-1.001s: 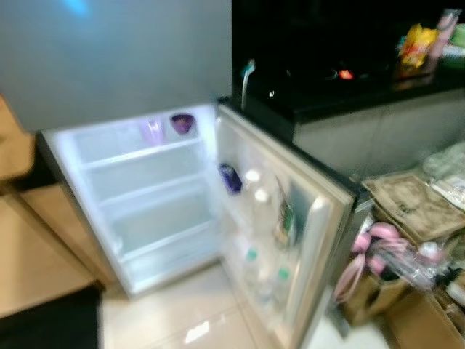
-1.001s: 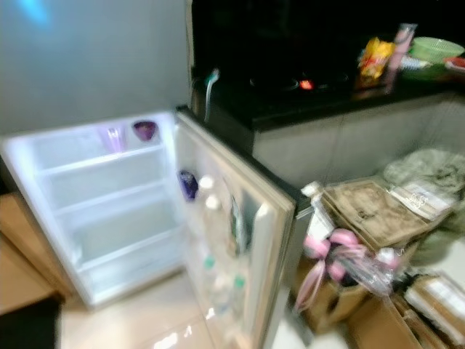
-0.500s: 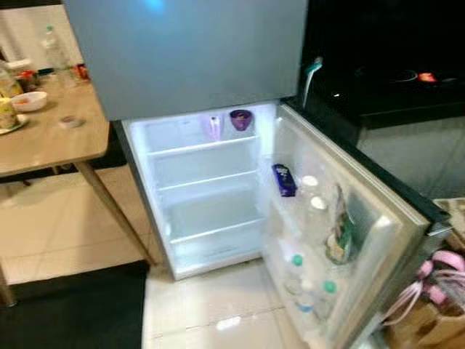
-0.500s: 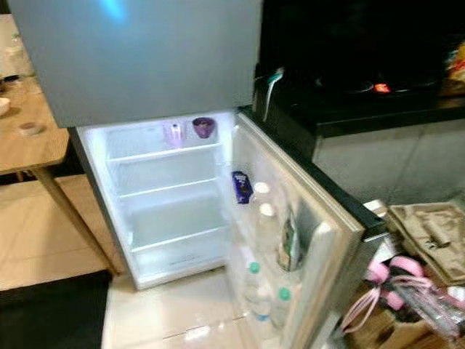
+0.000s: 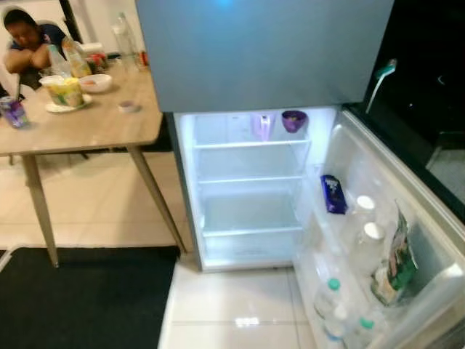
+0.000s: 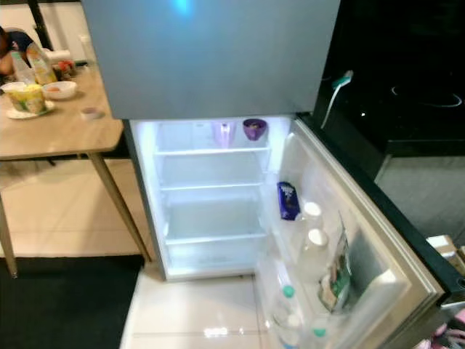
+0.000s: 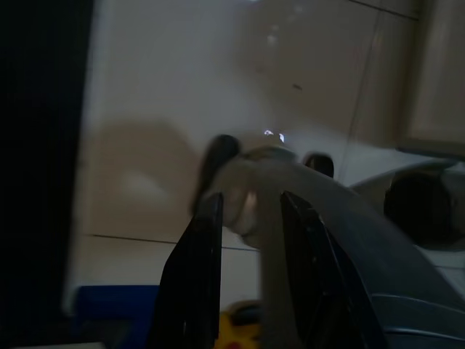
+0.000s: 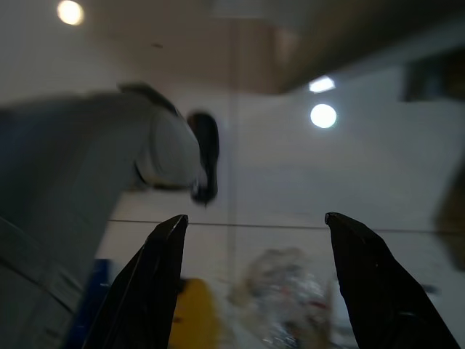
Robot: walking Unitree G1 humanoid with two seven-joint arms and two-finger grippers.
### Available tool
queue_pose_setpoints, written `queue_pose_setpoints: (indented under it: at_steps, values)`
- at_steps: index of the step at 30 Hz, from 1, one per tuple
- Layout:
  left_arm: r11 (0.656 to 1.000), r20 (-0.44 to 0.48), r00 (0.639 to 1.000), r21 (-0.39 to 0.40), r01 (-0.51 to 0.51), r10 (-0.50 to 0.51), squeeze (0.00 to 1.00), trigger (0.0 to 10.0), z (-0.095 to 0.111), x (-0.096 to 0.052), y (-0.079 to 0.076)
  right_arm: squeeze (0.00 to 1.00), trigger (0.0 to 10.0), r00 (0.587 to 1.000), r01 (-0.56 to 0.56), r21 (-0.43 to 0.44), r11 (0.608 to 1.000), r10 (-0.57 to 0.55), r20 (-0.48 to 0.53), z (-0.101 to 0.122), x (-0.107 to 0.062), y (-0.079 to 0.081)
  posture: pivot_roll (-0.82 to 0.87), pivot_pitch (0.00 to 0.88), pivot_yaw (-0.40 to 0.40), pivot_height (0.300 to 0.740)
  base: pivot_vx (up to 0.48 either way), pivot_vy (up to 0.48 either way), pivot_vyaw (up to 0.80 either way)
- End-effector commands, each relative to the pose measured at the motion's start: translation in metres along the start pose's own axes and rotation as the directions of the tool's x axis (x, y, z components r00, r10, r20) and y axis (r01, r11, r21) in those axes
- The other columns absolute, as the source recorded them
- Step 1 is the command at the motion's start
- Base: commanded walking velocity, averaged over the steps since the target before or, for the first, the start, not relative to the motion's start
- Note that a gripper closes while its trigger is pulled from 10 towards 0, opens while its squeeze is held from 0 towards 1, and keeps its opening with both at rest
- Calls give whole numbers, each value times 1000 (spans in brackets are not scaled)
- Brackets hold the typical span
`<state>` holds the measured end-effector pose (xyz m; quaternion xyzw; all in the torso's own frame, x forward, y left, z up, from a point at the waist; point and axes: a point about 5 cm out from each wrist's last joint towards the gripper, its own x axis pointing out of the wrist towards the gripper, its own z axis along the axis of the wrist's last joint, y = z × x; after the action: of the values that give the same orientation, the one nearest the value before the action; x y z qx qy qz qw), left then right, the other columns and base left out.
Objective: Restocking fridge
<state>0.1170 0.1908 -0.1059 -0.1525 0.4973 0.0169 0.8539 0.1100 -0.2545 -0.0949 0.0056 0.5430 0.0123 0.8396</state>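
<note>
A: Room? 
B: Kitchen, pale tile floor (image 5: 232, 305), dark mat (image 5: 80, 298) lower left. Wooden desk (image 5: 80, 131) on the left w/ bowls, bottles, a can; a person (image 5: 29, 40) sits at its far end, leaning on it. Black counter (image 6: 407, 87) to the right.

A: Fridge? 
B: Fridge (image 5: 251, 189) dead ahead, lower compartment lit, its door (image 5: 392, 240) swung wide to the right. Grey upper door (image 5: 261, 51) shut. Shelves mostly bare: top shelf has a clear cup (image 5: 261, 126) and, just beside it, a purple bowl (image 5: 293, 121). Nothing made out on the lower two shelves.

A: Door racks? 
B: Blue packet (image 5: 333, 194) in the upper rack, two white-capped bottles (image 5: 367, 236) near it, a green-printed pouch (image 5: 394, 265) further out. Bottom rack: green-capped bottles (image 5: 330, 294), blurred.

A: Left gripper? 
B: Left gripper (image 7: 251, 211) in the wrist view, dim. Jaws set close together, narrow gap, nothing clearly pinched; the robot's grey leg and foot lie behind, over tile.

A: Right? 
B: Right gripper (image 8: 254, 225) jaws spread wide, holding nothing. Beyond them tile w/ light reflections, a grey robot limb, a blurry clear bag (image 8: 280, 305) and sth yellow on the floor. Can't ID either.
</note>
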Motion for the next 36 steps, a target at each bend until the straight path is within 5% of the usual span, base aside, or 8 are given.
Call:
queue_pose_setpoints:
  at_steps: [1, 12, 17, 21, 23, 28, 33, 36]
  values:
    - [1000, 0, 1000, -10, 0, 0, 0, 10000, -1, 0, 0, 0, 10000, 999, 32, -10, 999, -32, -15, -1, -1, -5, -107, 0, -4, 740, 0, 0, 0]
    - [1000, -5, 1000, -2, 9, -9, 0, 10000, -2, 0, 0, 0, 10000, 993, 104, 77, 992, -99, -64, -10, -5, -14, -107, 0, -4, 740, 0, 0, 0]
    - [1000, -6, 1000, 0, 12, -12, 0, 10000, -2, -1, 0, 0, 10000, 983, -15, 65, 998, 26, -181, -31, -8, -6, -109, 0, -3, 740, 0, 0, 0]
    - [1000, -7, 1000, -2, 13, -13, 0, 10000, -3, -1, 0, 0, 10000, 952, 266, 146, 953, -236, -194, -37, -18, -38, -104, 5, 0, 740, 0, 0, 0]
    - [1000, -7, 1000, -2, 13, -13, 0, 10000, -3, -1, 0, 0, 10000, 952, 266, 146, 953, -236, -194, -37, -18, -38, -104, 5, 0, 740, 0, 0, 0]
    - [1000, -8, 1000, 2, 11, -11, 0, 10000, -3, -2, 2, 0, 10000, 820, 552, 359, 753, -568, -71, 4, -42, -100, -103, 7, 4, 740, 0, 0, 0]
    - [1000, -8, 1000, 0, 8, -8, 0, 10000, -4, -2, 3, 0, 10000, 734, 633, 392, 667, -679, -29, 28, -59, -128, -103, 7, 4, 740, 0, 0, 0]
    - [1000, -11, 1000, -2, 6, -6, 0, 10000, -6, -3, 3, 0, 10000, 684, 596, 514, 617, -726, 79, 61, -72, -145, -105, 13, -6, 740, 0, 0, 0]
